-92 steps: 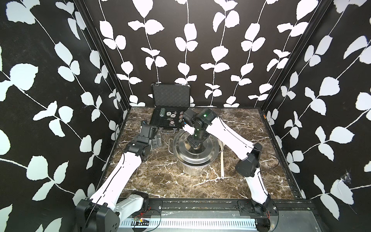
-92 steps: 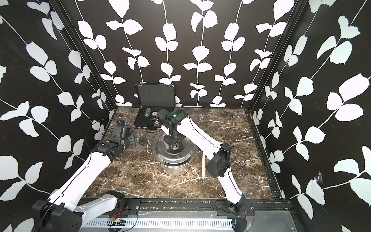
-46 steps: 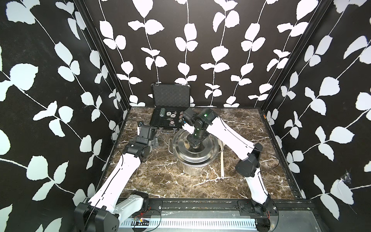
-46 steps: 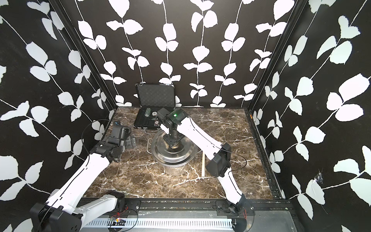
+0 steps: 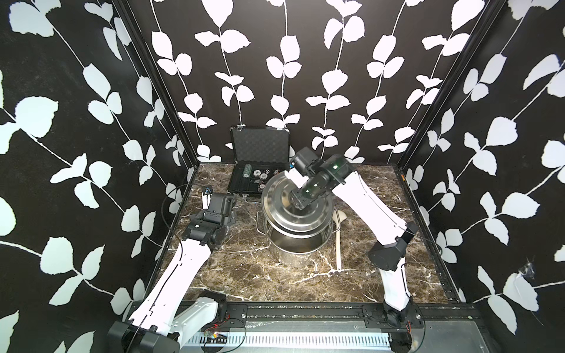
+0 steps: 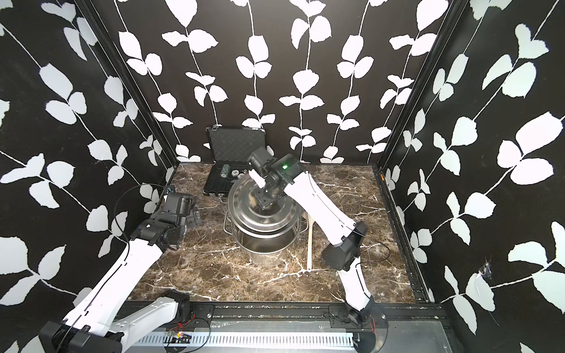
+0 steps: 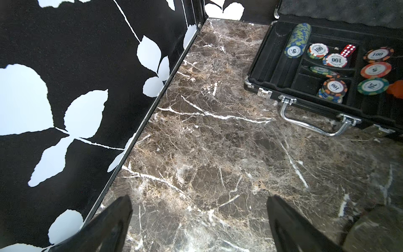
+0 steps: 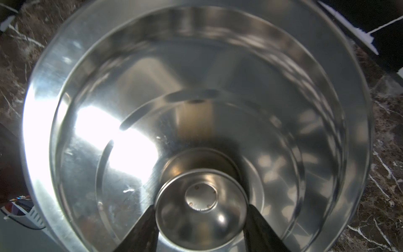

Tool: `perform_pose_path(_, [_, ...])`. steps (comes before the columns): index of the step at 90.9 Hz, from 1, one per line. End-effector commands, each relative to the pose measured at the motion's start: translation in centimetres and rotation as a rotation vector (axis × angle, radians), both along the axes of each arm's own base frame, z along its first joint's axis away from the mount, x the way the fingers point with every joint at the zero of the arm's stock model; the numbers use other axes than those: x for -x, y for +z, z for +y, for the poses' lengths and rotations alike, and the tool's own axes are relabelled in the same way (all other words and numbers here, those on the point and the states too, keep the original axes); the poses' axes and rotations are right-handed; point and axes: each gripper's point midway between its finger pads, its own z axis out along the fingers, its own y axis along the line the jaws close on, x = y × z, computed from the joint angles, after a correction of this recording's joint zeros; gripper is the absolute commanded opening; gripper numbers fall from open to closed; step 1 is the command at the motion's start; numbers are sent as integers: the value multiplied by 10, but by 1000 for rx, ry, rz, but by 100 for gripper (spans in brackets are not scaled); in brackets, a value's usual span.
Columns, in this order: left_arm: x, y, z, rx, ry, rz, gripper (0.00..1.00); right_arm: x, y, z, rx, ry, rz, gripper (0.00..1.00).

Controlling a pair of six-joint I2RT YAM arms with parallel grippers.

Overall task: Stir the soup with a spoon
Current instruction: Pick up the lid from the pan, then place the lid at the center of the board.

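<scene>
The steel stockpot [image 5: 294, 251] [image 6: 265, 248] stands mid-table, its mouth partly uncovered; no soup shows inside. Above it hangs the round steel lid [image 5: 275, 198] [image 6: 244, 211] [image 8: 283, 109], tilted, with my right gripper [image 5: 298, 203] [image 6: 263, 203] [image 8: 200, 209] shut on its centre knob [image 8: 200, 196]. The white spoon [image 5: 338, 244] [image 6: 310, 244] lies flat on the marble just right of the pot, handle pointing to the front. My left gripper [image 5: 230, 217] [image 6: 194, 217] [image 7: 198, 198] stands open and holds nothing, well above the table near the left wall.
An open black case [image 5: 260, 180] [image 7: 305, 91] of poker chips and dice sits at the back left, its chrome handle [image 7: 316, 122] facing the pot. The patterned left wall [image 7: 65, 109] runs close beside the left gripper.
The right gripper has raised the lid off the pot and tilted it, so the pot's mouth now shows below. The left arm has shifted slightly toward the left wall.
</scene>
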Motion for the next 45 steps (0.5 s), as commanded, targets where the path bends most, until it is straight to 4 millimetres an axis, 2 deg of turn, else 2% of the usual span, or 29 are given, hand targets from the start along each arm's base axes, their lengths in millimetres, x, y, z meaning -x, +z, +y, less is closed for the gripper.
perform_pose_path(1, [4,5,3,-2,5,-3,99,-17,59,-28,-104,-90,-150,47])
perform_pose_path(12, [2,5,-3,4,-37,8,99,-37,69,-78,-62,-208,-195,47])
perform_pose_path(20, [-2,6,-12,22,-97,8,99,-50,68,-125,-15,-314,-207,47])
perform_pose_path(35, [-9,9,-28,55,-195,-6,99,-65,47,-216,30,-534,-213,48])
perform_pose_path(41, [-12,10,-35,70,-230,-9,99,-67,22,-248,19,-621,-172,48])
perform_pose_path(42, [-12,10,-36,73,-235,-10,99,-66,27,-255,0,-641,-184,48])
perform_pose_path(45, [-13,10,-38,80,-248,-11,99,-61,14,-272,-4,-684,-160,48])
